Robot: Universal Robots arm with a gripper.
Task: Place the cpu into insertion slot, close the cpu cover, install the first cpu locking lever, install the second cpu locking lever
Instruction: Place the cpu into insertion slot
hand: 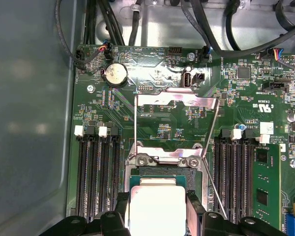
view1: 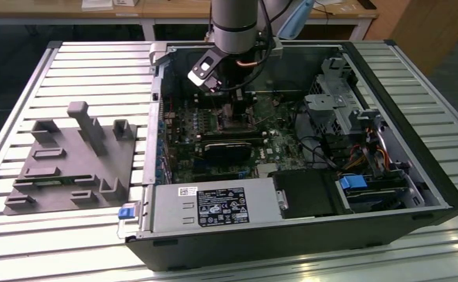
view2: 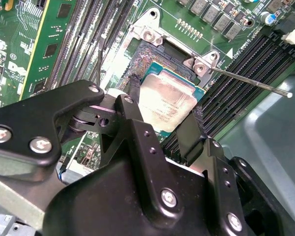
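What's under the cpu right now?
The insertion slot: its pin field shows beyond one edge of the cpu. The rest is covered by the cpu, which sits between the gripper fingers.

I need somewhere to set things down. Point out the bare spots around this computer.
Bare table slats lie around the grey fixture and on the exterior view's right of the computer case. Inside is crowded: the end effector grips the chip over the socket, between memory slots.

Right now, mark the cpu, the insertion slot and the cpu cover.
cpu (view2: pixel 167 103): second wrist view, centre of its metal top.
insertion slot (view2: pixel 146 58): second wrist view, exposed dark contact field.
cpu cover (hand: pixel 196 101): first wrist view, free-end bar of the opened frame.
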